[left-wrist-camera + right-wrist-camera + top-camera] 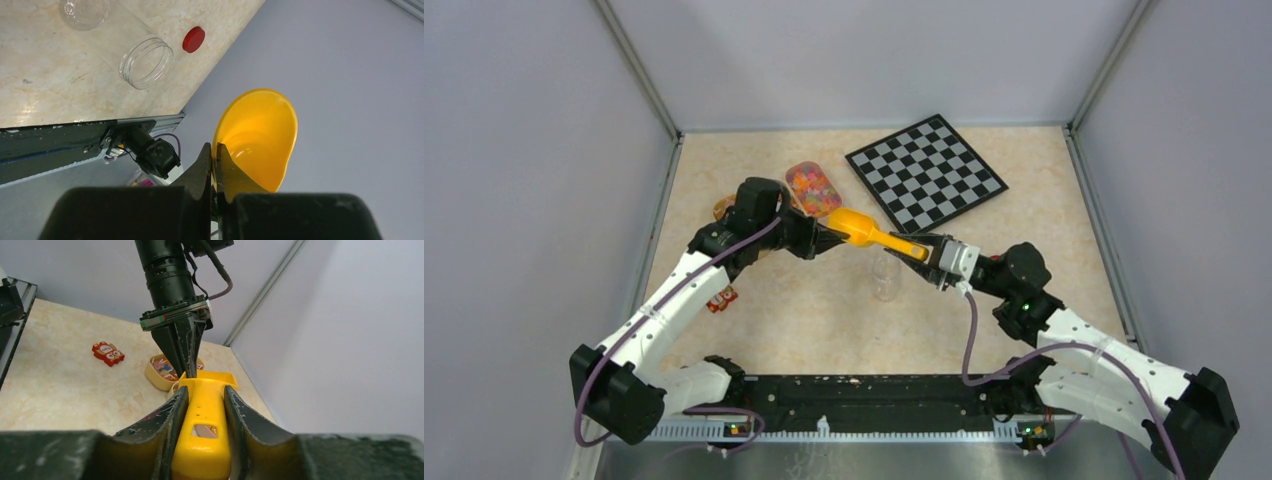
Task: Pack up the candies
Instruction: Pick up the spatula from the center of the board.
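The candies [812, 187] are a heap of tiny mixed-colour sweets in a clear tub at the back of the table. A yellow-orange scoop [859, 227] hangs in the air between both arms. My left gripper [829, 235] is shut on the rim of the scoop's bowl [260, 135], its jaws pinching the thin wall in the left wrist view [214, 150]. My right gripper [921, 250] holds the other end, with its jaws pressed on either side of the scoop's handle [205, 430]. The scoop's bowl shows no candies inside.
A clear open jar [886, 280] sits below the scoop, and its red lid [193, 39] lies near the table edge. A chessboard [924, 172] lies at the back right. A tan bowl [160, 371] and a red packet [721, 300] sit on the left.
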{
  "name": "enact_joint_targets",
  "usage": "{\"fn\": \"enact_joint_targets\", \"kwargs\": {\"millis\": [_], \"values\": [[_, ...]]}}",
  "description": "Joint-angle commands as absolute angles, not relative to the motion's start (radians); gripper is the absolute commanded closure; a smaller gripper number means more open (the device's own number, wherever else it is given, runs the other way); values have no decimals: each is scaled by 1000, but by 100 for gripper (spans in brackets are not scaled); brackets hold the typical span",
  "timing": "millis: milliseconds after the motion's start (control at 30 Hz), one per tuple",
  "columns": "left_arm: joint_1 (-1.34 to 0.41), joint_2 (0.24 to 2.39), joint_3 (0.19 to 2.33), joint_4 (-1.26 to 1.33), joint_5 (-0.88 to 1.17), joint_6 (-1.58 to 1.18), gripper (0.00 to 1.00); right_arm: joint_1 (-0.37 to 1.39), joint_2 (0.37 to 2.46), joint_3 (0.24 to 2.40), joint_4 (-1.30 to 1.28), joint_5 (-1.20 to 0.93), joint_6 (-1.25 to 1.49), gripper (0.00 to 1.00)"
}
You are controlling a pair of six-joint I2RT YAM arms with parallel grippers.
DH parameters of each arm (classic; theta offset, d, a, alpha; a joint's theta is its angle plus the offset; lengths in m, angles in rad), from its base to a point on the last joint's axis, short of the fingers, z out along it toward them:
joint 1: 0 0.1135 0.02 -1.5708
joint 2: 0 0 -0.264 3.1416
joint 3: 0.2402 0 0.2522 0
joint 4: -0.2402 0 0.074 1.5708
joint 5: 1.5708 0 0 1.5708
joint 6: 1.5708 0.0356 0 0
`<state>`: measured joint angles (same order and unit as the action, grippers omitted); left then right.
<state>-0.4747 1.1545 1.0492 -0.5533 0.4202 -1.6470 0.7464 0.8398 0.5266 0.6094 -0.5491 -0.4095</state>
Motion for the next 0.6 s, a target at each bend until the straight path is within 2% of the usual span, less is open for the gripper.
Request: {"fn": "enact_joint_targets", "kwargs": {"millis": [0,100,133,200,267,333,400,433,567], "values": [[-473,1137,1073,-571,402,-1634,100,772,852,575,629,-542,-409,76],[-473,1131,1063,-555,389,-1625,100,781,854,573,622,-514,-398,97],[-473,1126,1062,-554,377,-1618,94,782,854,574,621,-488,-383,100],[-473,1110,1054,-536,334,-1595,76,782,857,581,610,-416,-337,100],[-474,1076,1041,-516,273,-1576,53,782,866,606,579,-344,-292,100],[-472,1037,1020,-487,196,-1552,25,782,880,624,560,-290,-265,100],[-472,1004,1010,-478,123,-1529,6,782,897,636,562,-239,-236,100],[-472,993,1009,-468,84,-1483,2,782,910,640,570,-219,-220,100],[-460,986,1024,-418,-28,-1276,1,782,984,647,645,-123,-161,100]]}}
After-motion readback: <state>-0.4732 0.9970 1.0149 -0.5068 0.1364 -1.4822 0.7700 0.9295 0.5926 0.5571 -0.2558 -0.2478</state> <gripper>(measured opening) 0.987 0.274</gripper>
